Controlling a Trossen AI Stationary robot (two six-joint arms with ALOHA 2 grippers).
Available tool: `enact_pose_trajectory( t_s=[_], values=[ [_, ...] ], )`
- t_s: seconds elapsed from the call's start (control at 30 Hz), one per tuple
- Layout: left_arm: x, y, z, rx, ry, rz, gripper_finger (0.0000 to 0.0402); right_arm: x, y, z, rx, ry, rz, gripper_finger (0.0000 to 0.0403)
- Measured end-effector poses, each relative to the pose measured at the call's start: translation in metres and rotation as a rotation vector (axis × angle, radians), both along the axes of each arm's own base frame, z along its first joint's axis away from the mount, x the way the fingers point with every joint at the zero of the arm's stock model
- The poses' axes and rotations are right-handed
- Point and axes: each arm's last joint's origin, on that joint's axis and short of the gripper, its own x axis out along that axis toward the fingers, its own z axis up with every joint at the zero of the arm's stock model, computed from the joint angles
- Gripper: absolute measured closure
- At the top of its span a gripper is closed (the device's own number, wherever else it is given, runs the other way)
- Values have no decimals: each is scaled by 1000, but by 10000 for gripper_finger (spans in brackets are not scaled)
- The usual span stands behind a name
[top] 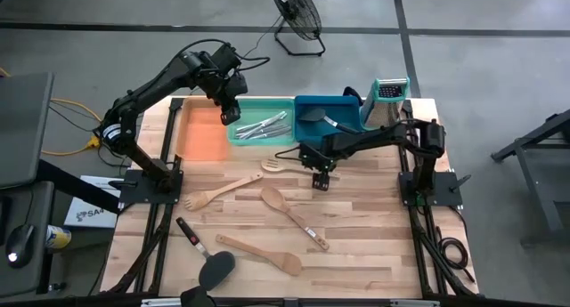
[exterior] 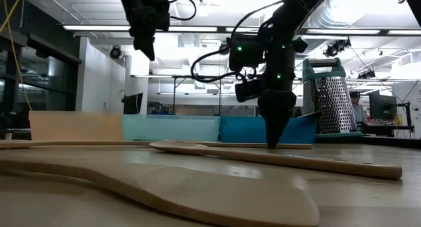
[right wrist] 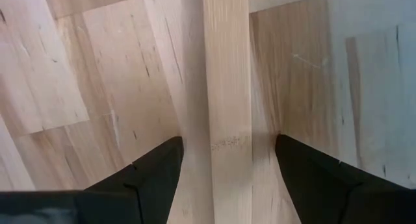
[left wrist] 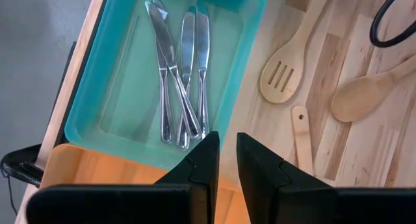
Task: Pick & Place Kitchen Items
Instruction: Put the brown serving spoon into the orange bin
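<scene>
Overhead, the right claw (top: 322,179) sits low on the counter (top: 374,245). Only its wrist view shows its fingers spread wide, straddling a wooden handle (right wrist: 227,120) without gripping. At ten o'clock, the nearly closed left claw (top: 230,114) hovers empty over the silver cutlery (left wrist: 182,68).

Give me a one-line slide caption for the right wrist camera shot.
Right gripper low over the table, its open fingers straddling a pale wooden utensil handle, not yet closed on it.

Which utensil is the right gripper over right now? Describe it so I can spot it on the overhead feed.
Start at the green tray at the table's back edge. Just in front of its right corner lies a slotted wooden spoon, head toward the tray, with the right gripper open astride its handle. Its slots set it apart from the plain spoon and the fork nearby.
</scene>
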Motion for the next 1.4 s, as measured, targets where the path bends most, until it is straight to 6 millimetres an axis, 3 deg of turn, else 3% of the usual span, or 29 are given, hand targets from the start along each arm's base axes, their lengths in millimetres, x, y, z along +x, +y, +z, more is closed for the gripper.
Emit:
enact_pose_trajectory(
  t_s=[0.13,0.77,1.17,1.4],
  values=[
    [0,0,0,1,0,-3,348,-2,0,-4,6,-5,-13,173],
    [0,0,0,5,-1,-7,348,-5,0,-5,-28,28,83,330],
    [1,1,1,9,-13,5,348,-4,1,-3,34,3,-4,331],
    [1,1,1,-2,-16,26,348,-13,5,16,89,-19,-66,331]
  ],
)
